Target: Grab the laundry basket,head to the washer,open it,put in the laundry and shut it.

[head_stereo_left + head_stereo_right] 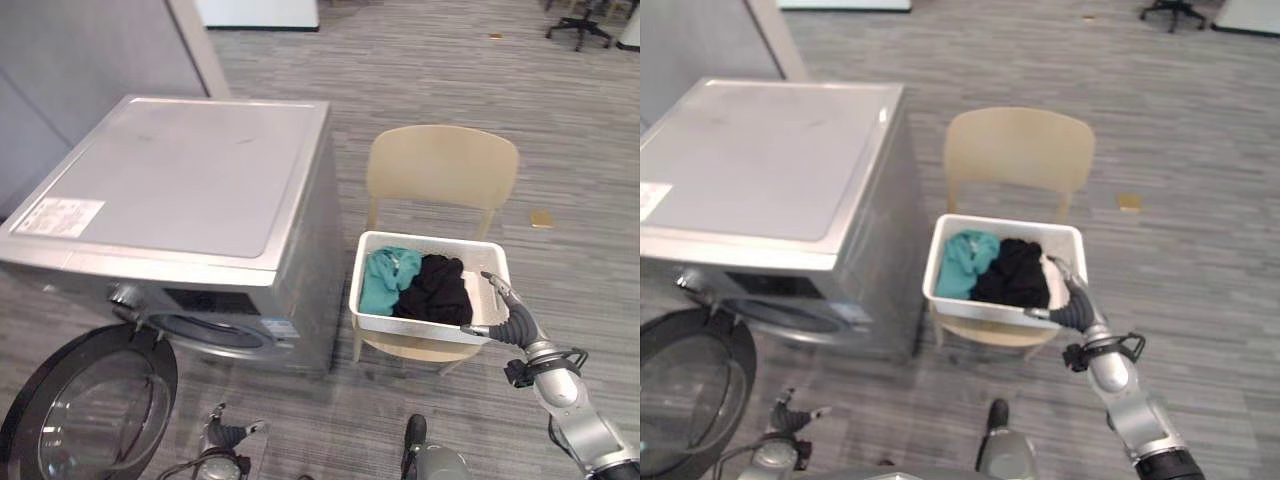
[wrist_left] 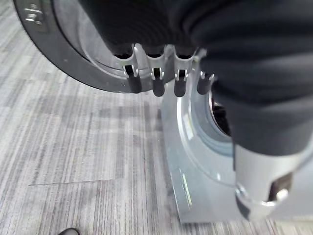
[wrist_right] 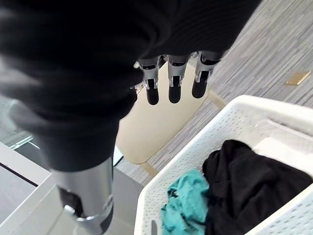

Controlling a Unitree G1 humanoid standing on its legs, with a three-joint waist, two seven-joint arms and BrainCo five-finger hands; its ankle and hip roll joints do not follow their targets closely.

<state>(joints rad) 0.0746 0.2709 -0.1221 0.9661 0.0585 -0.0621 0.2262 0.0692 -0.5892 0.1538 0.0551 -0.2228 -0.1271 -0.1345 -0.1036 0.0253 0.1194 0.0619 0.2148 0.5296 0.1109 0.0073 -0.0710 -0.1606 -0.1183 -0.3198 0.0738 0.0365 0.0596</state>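
Left eye view: my right robot hand (image 1: pixel 507 306), fingers straight and holding nothing, hovers at the near right corner of the white laundry basket (image 1: pixel 372 262) on the tan chair (image 1: pixel 440 165). The teal garment (image 1: pixel 387 276) and black garment (image 1: pixel 436 288) lie just left of it, inside. The washer (image 1: pixel 190 190) stands left, door (image 1: pixel 85 405) swung open. My left robot hand (image 2: pixel 161 78), fingers relaxed, hangs near that door. Open floor lies between chair and drum.
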